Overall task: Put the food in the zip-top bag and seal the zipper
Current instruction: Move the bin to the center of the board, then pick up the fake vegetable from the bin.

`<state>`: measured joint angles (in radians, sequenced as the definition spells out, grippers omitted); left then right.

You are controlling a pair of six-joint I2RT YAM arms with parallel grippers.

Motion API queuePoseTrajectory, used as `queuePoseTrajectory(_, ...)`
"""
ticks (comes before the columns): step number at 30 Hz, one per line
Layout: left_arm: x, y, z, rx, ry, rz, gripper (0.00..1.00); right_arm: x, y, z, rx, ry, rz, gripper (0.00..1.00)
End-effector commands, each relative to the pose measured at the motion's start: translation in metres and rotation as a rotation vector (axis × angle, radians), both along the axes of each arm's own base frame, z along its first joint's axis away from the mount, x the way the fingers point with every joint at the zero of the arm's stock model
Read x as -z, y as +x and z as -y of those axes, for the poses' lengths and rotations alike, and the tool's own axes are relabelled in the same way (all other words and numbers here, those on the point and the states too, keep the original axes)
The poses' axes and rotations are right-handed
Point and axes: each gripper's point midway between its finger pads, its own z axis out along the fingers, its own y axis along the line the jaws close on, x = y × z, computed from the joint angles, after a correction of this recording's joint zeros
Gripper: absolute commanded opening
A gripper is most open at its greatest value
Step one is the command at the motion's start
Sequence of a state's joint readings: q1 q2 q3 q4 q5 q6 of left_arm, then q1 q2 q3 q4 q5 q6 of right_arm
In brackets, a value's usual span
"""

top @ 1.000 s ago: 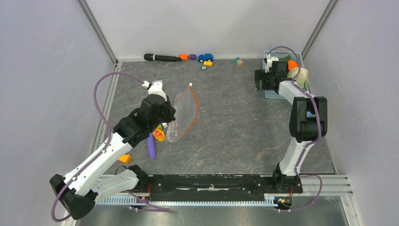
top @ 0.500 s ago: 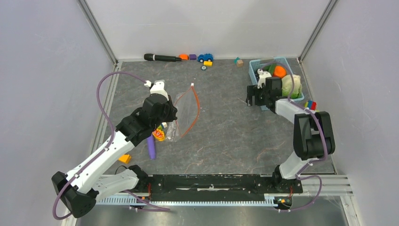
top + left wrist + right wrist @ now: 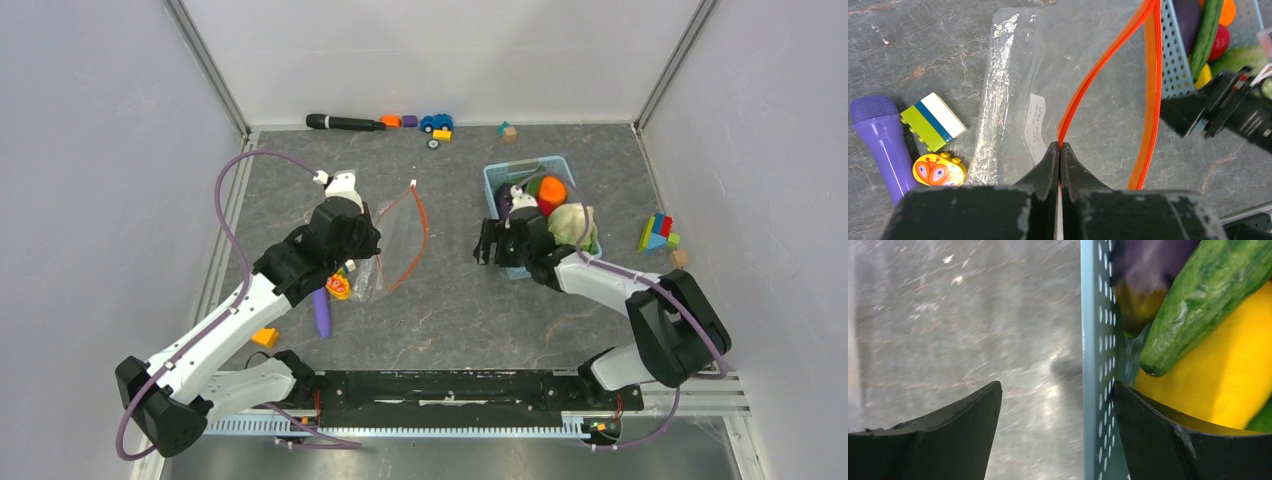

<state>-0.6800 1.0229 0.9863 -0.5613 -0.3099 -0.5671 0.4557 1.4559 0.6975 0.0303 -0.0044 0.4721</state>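
Food in the basket, beside the bag's held-open mouth; right arm nearer

On the table (image 3: 450, 300), a light blue basket (image 3: 520, 163) is set to the right of the zip-top bag (image 3: 392, 240), whose mouth is turned toward it. The food (image 3: 551, 190) is held inside the basket. One basket wall is straddled by the spread right gripper (image 3: 1057, 390), and the zipper (image 3: 1152, 75) is pinched by the left gripper (image 3: 1060, 150).

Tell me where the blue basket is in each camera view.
Top external: right of centre, basket at the right claw.
Left wrist: upper right corner, past the zip-top bag.
Right wrist: perforated wall, upright between the fingers.
Shared landmark: the right claw straddling its wall.
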Motion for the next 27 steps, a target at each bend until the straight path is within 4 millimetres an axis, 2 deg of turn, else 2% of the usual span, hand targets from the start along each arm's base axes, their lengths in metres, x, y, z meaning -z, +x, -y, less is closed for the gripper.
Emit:
queuePoseTrajectory(1, -0.017, 0.007, 0.003, -0.013, -0.048, 0.053, 0.02, -0.019, -0.012, -0.043, 0.157, 0.180, 0.030, 0.87)
queuePoseTrajectory(7, -0.017, 0.004, 0.005, -0.002, -0.061, 0.042, 0.02, -0.051, 0.006, -0.066, 0.143, 0.198, 0.110, 0.88)
queuePoseTrajectory(11, -0.016, 0.001, 0.004, -0.002, -0.065, 0.032, 0.02, -0.073, 0.017, -0.052, 0.118, 0.067, 0.193, 0.90)
queuePoseTrajectory(13, -0.017, 0.000, 0.005, 0.005, -0.070, 0.033, 0.02, -0.093, 0.018, -0.045, 0.063, -0.003, 0.259, 0.93)
queuePoseTrajectory(16, -0.018, 0.001, 0.006, 0.011, -0.076, 0.039, 0.02, -0.120, 0.012, -0.032, -0.019, -0.113, 0.329, 0.98)
queuePoseTrajectory(18, -0.019, 0.001, 0.008, 0.018, -0.081, 0.039, 0.02, -0.136, 0.007, -0.016, -0.039, -0.190, 0.371, 0.98)
queuePoseTrajectory(24, -0.020, 0.003, 0.013, 0.037, -0.084, 0.043, 0.02, -0.172, -0.023, 0.051, 0.051, -0.383, 0.438, 0.98)
queuePoseTrajectory(27, -0.019, 0.003, 0.016, 0.051, -0.087, 0.043, 0.02, -0.181, -0.037, 0.074, 0.070, -0.437, 0.453, 0.98)
